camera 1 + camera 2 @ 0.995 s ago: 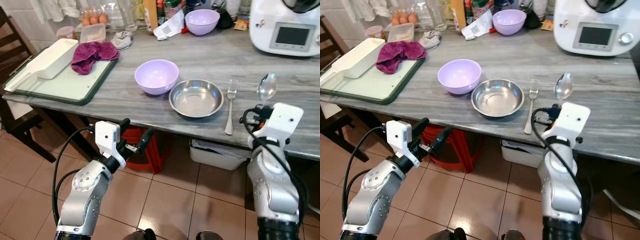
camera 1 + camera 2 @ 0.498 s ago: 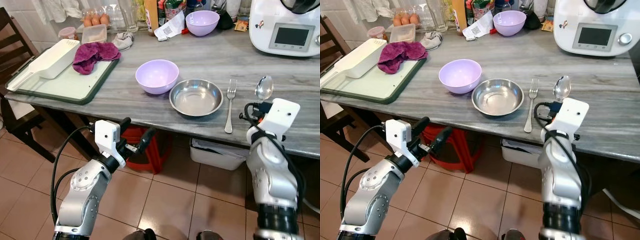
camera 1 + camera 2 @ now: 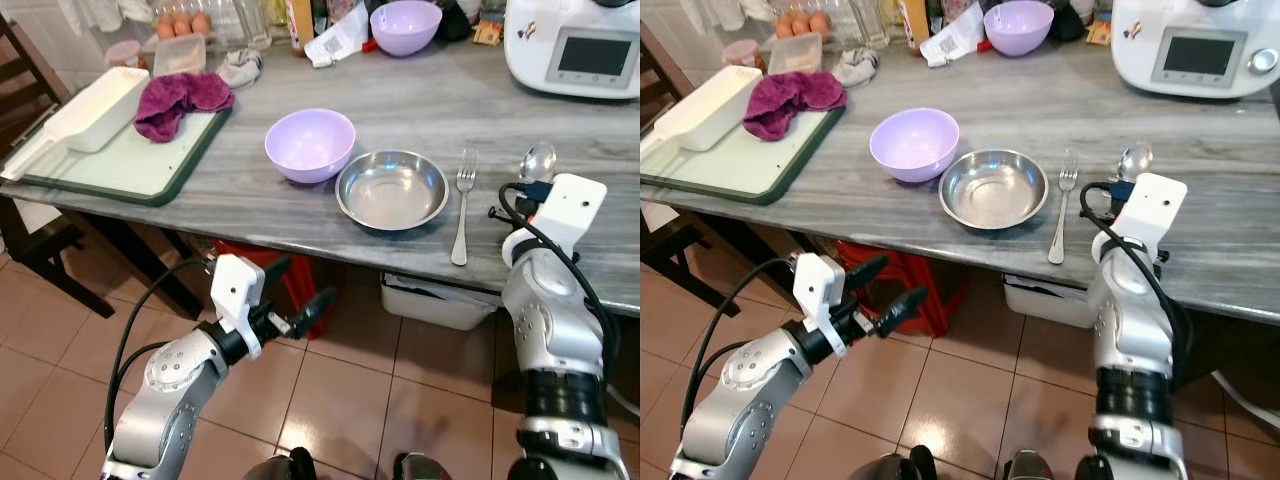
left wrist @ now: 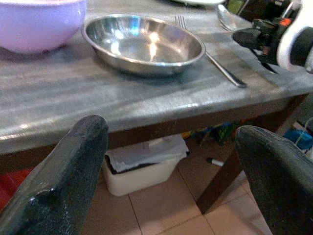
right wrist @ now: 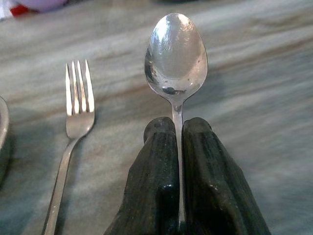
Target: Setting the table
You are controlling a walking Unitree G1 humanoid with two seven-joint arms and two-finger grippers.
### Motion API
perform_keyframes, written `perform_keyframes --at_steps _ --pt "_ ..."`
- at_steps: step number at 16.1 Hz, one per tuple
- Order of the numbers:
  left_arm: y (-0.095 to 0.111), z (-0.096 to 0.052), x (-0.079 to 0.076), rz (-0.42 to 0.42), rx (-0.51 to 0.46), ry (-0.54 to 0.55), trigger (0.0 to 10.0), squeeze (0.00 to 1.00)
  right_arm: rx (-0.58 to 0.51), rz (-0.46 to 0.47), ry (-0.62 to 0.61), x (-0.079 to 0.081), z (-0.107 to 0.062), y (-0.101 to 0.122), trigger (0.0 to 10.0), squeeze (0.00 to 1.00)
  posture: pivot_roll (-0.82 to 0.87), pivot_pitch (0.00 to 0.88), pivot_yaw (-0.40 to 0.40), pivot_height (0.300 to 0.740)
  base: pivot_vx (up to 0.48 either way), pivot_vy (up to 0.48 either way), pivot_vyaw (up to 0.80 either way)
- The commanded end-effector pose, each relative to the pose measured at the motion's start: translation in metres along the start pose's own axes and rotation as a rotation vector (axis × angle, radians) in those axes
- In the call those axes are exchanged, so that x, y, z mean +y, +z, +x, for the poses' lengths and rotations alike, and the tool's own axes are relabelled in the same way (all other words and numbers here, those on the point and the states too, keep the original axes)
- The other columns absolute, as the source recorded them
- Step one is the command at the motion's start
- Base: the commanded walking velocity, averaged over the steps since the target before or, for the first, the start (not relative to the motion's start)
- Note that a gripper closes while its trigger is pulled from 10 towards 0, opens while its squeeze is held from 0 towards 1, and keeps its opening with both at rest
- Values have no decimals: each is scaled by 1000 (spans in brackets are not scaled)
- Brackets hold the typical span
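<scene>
I have the grey table ahead of me, its near edge under the arm of my right gripper. Farthest to that gripper's left lies the green tray with a white container and a maroon cloth. Closer in sit the lilac bowl, then the steel bowl. The fork lies just beside the gripper on its left, tines pointing away from me.

The right gripper is clamped on the spoon, fingers pinching the handle, bowl of the spoon projecting forward over the table surface, parallel to the fork. I judge the spoon is about to be laid down to the right of the fork.

The left gripper hangs slightly above table level, fingers spread and holding nothing.

Risks noted: the grip point sits close to the table edge, so a release here could let the handle overhang and tip the spoon to the floor. A thin handle in a narrow pinch may also twist and land crooked against the fork.
</scene>
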State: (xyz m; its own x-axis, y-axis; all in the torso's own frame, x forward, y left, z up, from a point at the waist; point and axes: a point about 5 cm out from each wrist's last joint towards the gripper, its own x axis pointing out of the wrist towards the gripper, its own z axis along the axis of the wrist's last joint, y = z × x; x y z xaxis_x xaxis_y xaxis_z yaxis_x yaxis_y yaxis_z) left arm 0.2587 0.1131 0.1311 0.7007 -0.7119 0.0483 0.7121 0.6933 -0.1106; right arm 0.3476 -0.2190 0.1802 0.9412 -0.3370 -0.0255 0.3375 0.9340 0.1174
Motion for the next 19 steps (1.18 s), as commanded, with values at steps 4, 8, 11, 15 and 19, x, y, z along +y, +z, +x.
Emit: perform_keyframes --at_steps 4,8,11,15,19 --pt "-1 -6 -6 12 29 -42 10000 0 56 29 57 14 8 -6 10000 0 -126 254 130 740 0 0 0" --pt "0 -6 -5 14 24 -37 10000 0 101 18 107 24 4 -16 10000 0 -125 251 121 740 0 0 0" --pt "0 -4 -6 12 15 -36 10000 0 138 6 122 24 1 -23 10000 922 -132 246 119 740 0 0 0" --pt "0 0 -6 12 6 -36 10000 0 161 -2 100 17 0 -28 10000 1000 -136 237 118 740 0 0 0" --pt "2 1 -4 20 -7 -24 10000 0 126 -42 101 14 1 -21 10000 1000 -133 223 112 740 0 0 0"
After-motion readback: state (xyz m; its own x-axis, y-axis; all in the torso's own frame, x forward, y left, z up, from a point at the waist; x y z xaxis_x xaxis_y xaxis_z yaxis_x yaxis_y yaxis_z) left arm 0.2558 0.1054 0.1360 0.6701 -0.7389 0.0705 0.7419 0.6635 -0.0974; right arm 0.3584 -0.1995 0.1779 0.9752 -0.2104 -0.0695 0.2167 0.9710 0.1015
